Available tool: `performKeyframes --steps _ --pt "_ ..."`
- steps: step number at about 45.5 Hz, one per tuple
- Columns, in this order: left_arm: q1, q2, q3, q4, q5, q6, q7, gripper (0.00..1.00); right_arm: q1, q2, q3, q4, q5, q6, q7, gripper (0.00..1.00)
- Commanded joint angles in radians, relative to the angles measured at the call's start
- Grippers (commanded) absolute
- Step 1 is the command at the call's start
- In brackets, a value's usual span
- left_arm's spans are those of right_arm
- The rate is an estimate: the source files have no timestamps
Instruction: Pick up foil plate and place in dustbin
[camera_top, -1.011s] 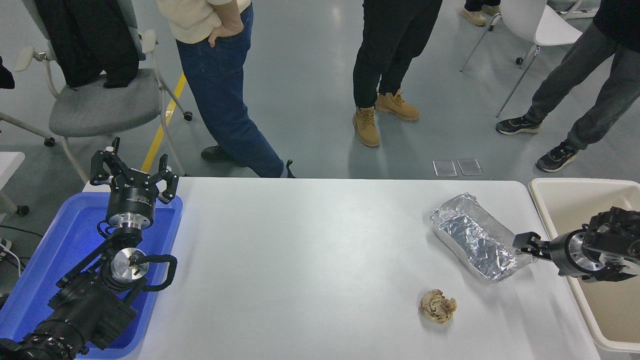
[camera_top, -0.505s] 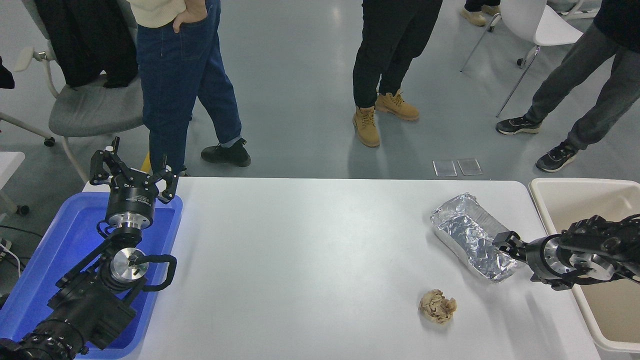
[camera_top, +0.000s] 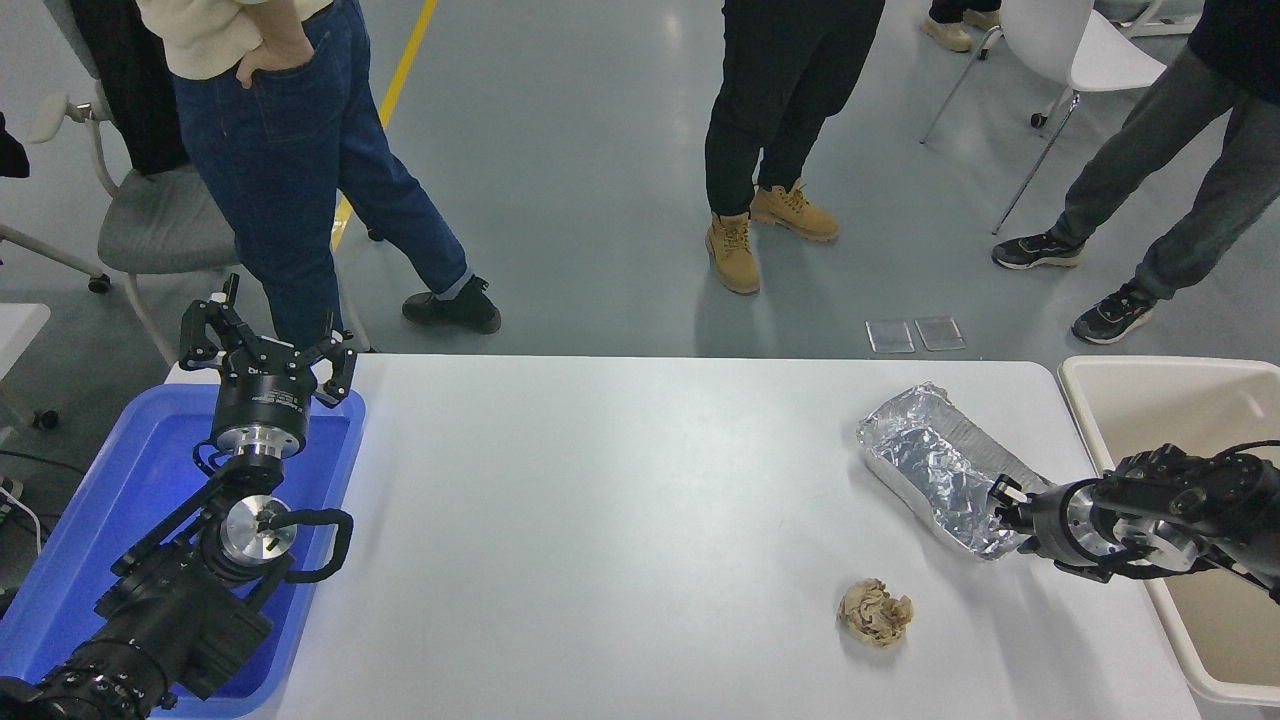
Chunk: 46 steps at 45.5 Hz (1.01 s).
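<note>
1. One foil plate lies near the white table's right edge, beside the dustbin.
2. Right gripper reaches its near right corner; whether its fingers grip the rim, I cannot tell.
3. Left gripper hangs spread wide above the blue tray.
4. Crumpled paper ball sits nearer the camera.

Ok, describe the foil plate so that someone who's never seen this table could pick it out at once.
Look at the white table, toward its far right corner, beside the beige dustbin. The foil plate lies there, with the right gripper at its near end. It is shiny, crinkled silver and rectangular, unlike the small tan paper ball nearer the camera.
</note>
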Motion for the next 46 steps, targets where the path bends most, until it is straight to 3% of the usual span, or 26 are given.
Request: performKeyframes --steps 1,13,19,32,46 --pt "0.0 0.0 0.0 0.0 0.0 0.0 0.0 0.99 -0.009 0.017 0.008 -0.01 -0.004 0.0 0.002 0.0" --pt "0.0 0.0 0.0 0.0 0.0 0.0 0.0 0.99 0.049 0.0 -0.002 0.015 -0.004 0.006 0.005 0.0" --pt "0.0 0.0 0.0 0.0 0.0 0.0 0.0 0.99 0.15 -0.066 -0.03 0.111 -0.026 0.007 0.005 0.0" --pt "-0.001 0.0 0.002 0.0 0.0 0.0 0.003 0.99 0.622 -0.238 -0.336 0.476 -0.086 0.024 0.013 0.0" --pt "-0.001 0.0 0.002 0.0 0.0 0.0 0.004 0.99 1.081 -0.22 -0.622 0.668 -0.12 0.099 0.011 0.0"
